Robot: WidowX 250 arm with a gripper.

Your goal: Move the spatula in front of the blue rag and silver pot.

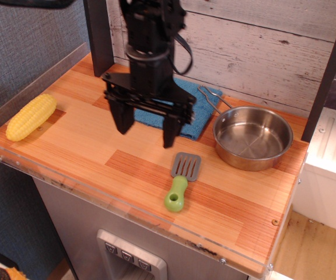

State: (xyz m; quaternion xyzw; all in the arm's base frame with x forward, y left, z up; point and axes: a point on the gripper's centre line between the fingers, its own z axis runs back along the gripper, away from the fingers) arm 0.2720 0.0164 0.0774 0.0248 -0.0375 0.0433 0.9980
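The spatula lies flat on the wooden counter, grey slotted blade toward the back, lime-green handle toward the front edge. It rests in front of the gap between the blue rag and the silver pot. The rag lies folded at the back, partly hidden by the arm. The pot stands to its right, its wire handle lying over the rag's corner. My gripper hangs open and empty above the counter, up and to the left of the spatula, in front of the rag.
A yellow corn cob lies at the counter's left edge. A dark post stands at the back left and another post at the right. A white plank wall backs the counter. A clear lip runs along the front edge.
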